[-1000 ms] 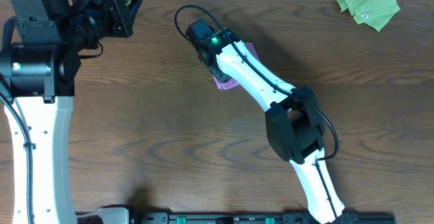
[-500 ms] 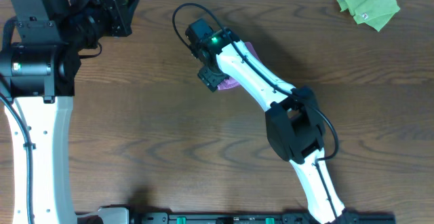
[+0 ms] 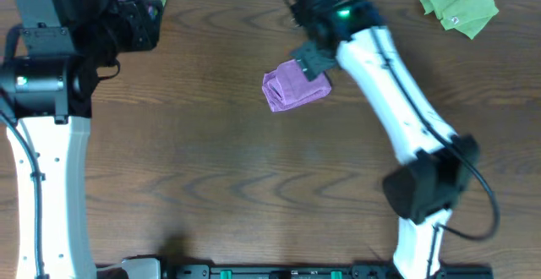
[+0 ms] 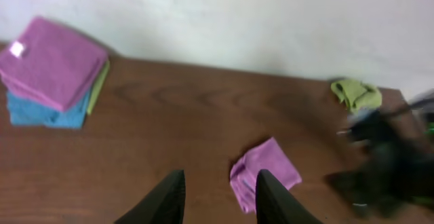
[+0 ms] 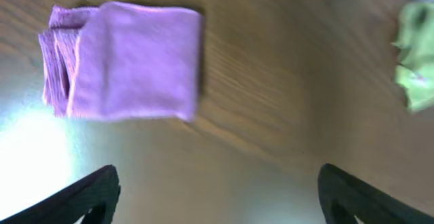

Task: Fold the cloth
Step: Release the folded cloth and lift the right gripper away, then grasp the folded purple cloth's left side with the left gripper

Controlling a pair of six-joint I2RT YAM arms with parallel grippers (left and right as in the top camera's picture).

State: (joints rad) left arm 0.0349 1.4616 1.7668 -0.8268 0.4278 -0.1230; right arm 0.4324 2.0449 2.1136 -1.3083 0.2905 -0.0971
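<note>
Woodgrain table (image 3: 211,169), fuzzy folded lilac cloth (image 3: 292,86)

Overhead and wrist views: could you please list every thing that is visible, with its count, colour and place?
cloth: one, lilac, folded, near the table's middle, toward the far edge
green cloth: one, lime green, crumpled, far right corner
pile of cloths: one pile, purple on top, green and blue beneath, far left corner
table: one, dark brown wood
wall: white, behind the table
left gripper: one, black, open, empty, far left
right gripper: one, black, wide open, empty, close to the cloth
</note>
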